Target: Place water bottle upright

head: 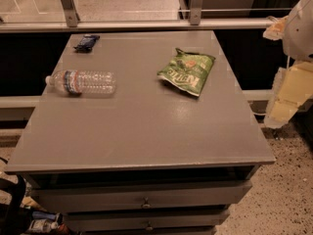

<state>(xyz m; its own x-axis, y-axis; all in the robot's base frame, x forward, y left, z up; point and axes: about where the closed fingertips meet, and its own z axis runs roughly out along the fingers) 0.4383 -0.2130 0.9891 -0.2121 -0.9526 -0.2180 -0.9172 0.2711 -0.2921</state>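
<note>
Scanning left to right: what's at the left edge? /M

Dark clutter (pixel 14 204) on the floor below the table's near left corner. Can't tell what it is. /K

And the water bottle? /M

Water bottle (pixel 82 82) lies flat on its side on the gray table (pixel 146 131), in the left half and a bit far of the middle. Its long axis runs roughly left-right. The white cap (pixel 48 80) points left and sits right at the table's left edge. The blue, white and red label band (pixel 72 81) is just beside the cap end, and the rest of the body is clear and ribbed. Not upright. /K

Anything touching it? /M

No. A small dark blue packet (pixel 86 42) lies farther back, near the far left corner, apart from the bottle. /K

Middle? /M

Below the tabletop there are two drawers with small knobs, upper knob (pixel 145 203), on the near face. A metal railing (pixel 146 24) runs along behind the far edge. /K

Right side? /M

Green snack bag (pixel 187 71) lies flat and crumpled in the far right part of the table, well apart from the bottle. /K

Gripper? /M

Gripper (pixel 285 101) is off the table, past its right edge, at about the same depth as the snack bag. It shows as pale yellow and white parts hanging from the arm's white body (pixel 299 26) at the upper right. It is over the speckled floor (pixel 288 190), not over the tabletop, and well apart from the bottle, with the bag between them. It is fully open and does not have hold of anything. /K
</note>
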